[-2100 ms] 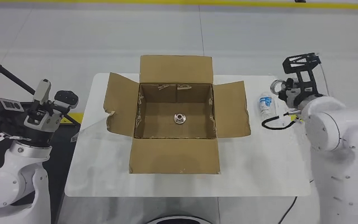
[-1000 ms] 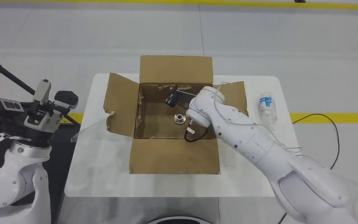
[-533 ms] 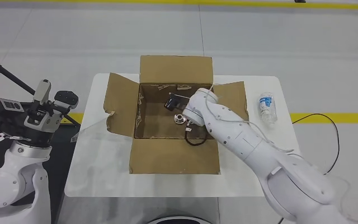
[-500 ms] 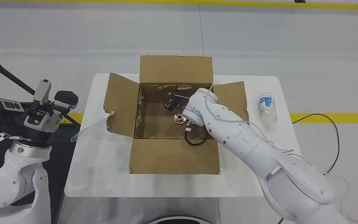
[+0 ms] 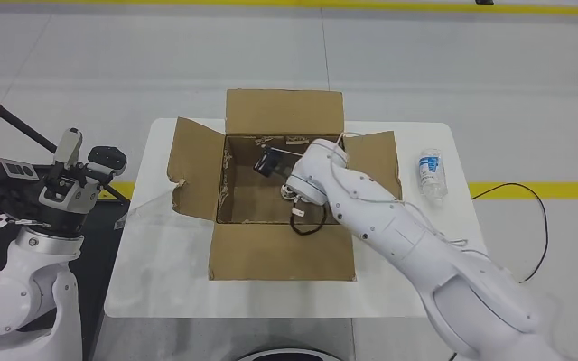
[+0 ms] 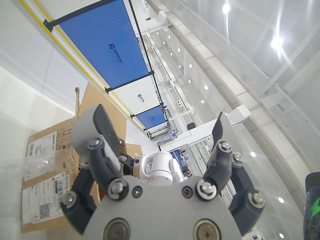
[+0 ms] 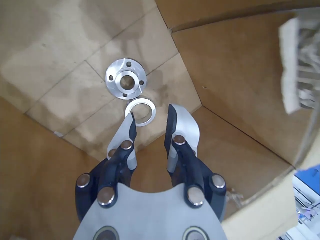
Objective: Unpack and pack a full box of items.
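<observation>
Ring flat on box floor just beside flange, right tool spread open low over it, having just let it go there; left tool open too, parked off counter to keep clear.

Grey floor, yellow lines, bright ceiling lights

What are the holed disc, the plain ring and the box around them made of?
The holed disc looks like machined metal, perhaps aluminium: silvery, with a brushed sheen. The plain ring looks like similar pale metal, smoother. The box is brown cardboard, matt, creased and stained.
</observation>
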